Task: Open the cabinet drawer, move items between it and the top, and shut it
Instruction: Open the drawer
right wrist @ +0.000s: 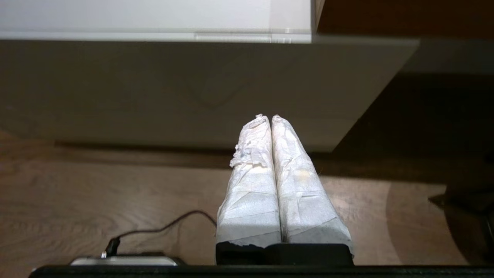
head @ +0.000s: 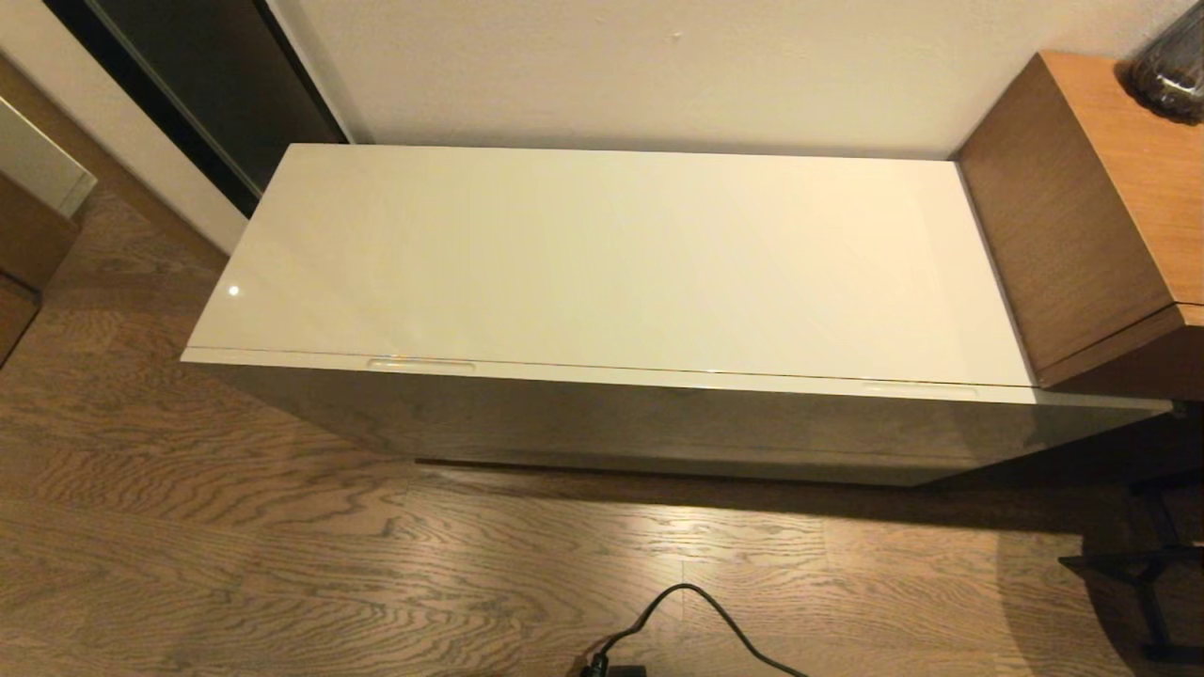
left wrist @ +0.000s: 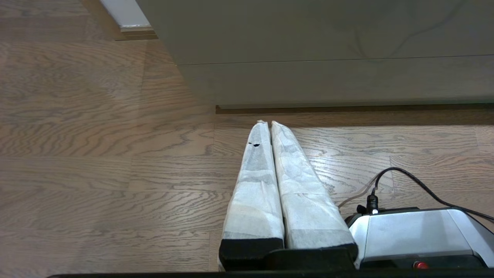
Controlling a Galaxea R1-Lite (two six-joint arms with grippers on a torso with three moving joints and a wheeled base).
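The low cabinet's glossy cream top (head: 611, 254) is bare. Below its front edge the wide cabinet drawer (head: 658, 428) is closed, with one handle slot at the left (head: 420, 363) and one at the right (head: 919, 386). The items are out of view. Neither arm shows in the head view. My left gripper (left wrist: 267, 122) is shut and empty, low over the floor before the cabinet's foot (left wrist: 347, 83). My right gripper (right wrist: 267, 116) is shut and empty, facing the drawer front (right wrist: 154, 88) near its right end, below the right handle slot (right wrist: 239, 37).
A taller brown wooden cabinet (head: 1091, 207) stands against the low cabinet's right end, with a dark glass vessel (head: 1169, 70) on it. A black cable (head: 696, 625) lies on the wooden floor in front. Black frame legs (head: 1152, 564) stand at the right.
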